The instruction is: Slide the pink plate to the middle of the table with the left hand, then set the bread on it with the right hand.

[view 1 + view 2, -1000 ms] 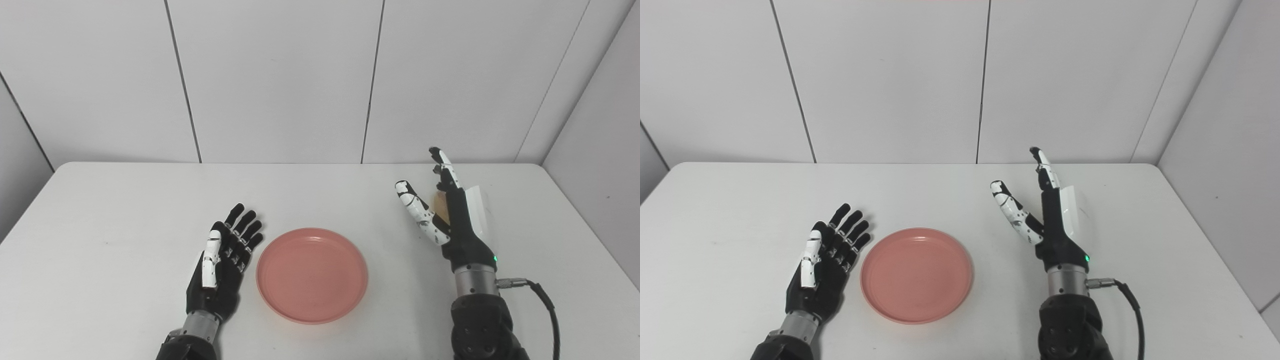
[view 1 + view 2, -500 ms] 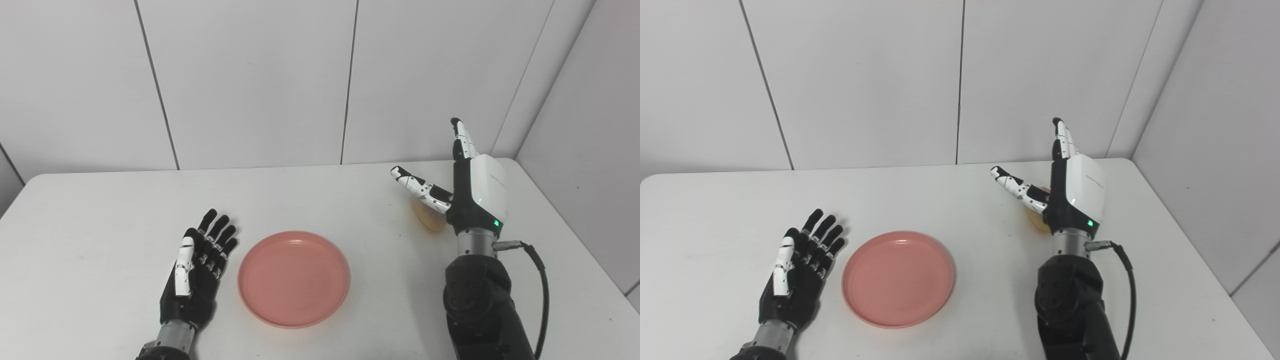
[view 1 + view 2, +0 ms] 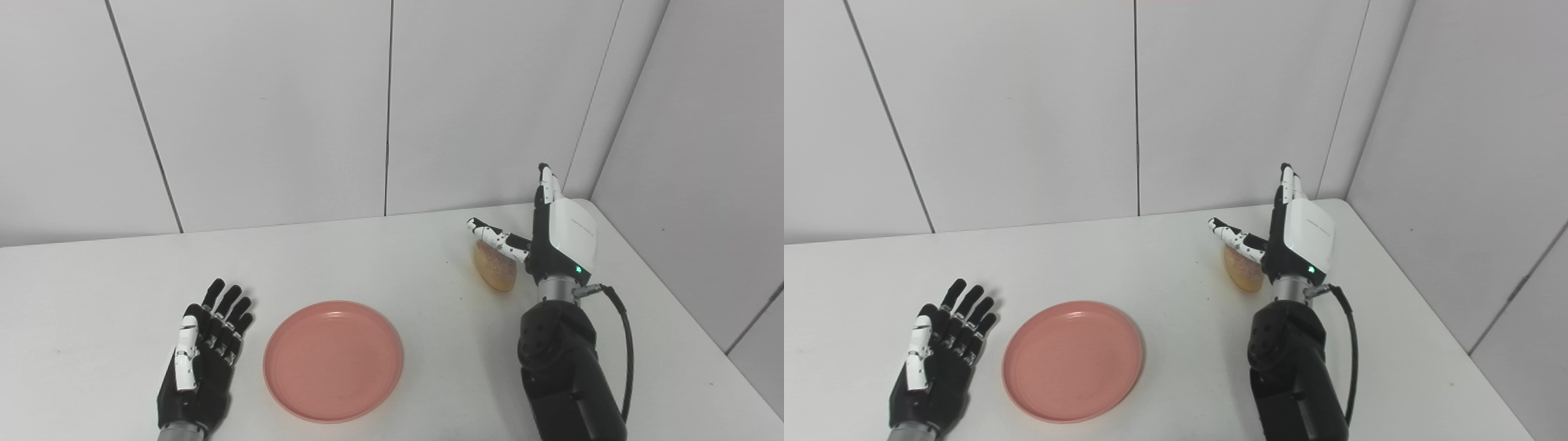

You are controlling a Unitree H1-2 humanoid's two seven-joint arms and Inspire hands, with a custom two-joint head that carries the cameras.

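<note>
The pink plate lies flat on the white table, near the front and a little left of centre, with nothing on it. My left hand rests open, palm up, just left of the plate and apart from it. The bread, a golden oval roll, lies at the back right. My right hand stands open and upright over the roll's right side. Its thumb reaches out above the bread, and whether it touches is unclear.
White wall panels close off the back, and a side wall runs along the table's right edge. A black cable loops off the right wrist. The right forearm rises from the front right.
The camera has turned right, shifting the whole picture left. My right hand has gone forward and right to stand beside the bread, which now shows more fully. The plate stays put, but my left hand has moved a little left.
</note>
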